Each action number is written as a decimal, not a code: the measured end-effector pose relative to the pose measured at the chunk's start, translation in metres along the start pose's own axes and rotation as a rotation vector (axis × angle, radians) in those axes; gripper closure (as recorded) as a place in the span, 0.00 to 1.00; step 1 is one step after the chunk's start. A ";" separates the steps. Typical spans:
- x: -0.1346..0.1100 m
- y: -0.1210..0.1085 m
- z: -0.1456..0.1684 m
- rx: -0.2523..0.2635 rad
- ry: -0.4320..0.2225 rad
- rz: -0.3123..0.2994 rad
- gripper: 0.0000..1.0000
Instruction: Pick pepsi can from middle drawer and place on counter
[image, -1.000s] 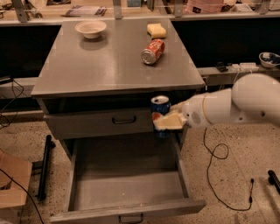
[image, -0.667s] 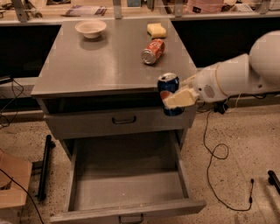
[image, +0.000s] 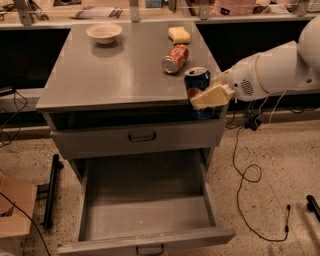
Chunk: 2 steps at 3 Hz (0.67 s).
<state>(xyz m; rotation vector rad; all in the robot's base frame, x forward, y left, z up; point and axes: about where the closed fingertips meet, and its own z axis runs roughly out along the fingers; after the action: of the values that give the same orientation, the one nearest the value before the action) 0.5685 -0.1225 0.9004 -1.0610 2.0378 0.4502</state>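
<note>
The pepsi can (image: 196, 81) is blue with a silver top and is held upright over the front right corner of the counter (image: 115, 75). My gripper (image: 209, 95) comes in from the right on a white arm and is shut on the can, its cream fingers (image: 212, 97) wrapped around the can's lower half. The can does not touch the top. The middle drawer (image: 145, 210) is pulled wide open below, its grey inside bare. The drawer above it (image: 140, 137) is closed.
On the counter lie a red-orange soda can (image: 175, 58) on its side, a yellow sponge (image: 179, 34) and a white bowl (image: 103, 33). Black cables (image: 250, 175) run over the floor at the right. A cardboard box (image: 15, 210) stands at the left.
My gripper has lifted the pepsi can from drawer-front height up to the counter's front right corner, and the arm has swung up and to the right.
</note>
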 end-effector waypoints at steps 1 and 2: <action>-0.003 -0.005 0.007 -0.003 -0.034 0.004 1.00; -0.023 -0.021 0.025 0.031 -0.085 -0.022 1.00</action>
<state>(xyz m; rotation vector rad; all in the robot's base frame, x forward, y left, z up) 0.6058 -0.1077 0.9031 -1.0268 1.9504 0.4435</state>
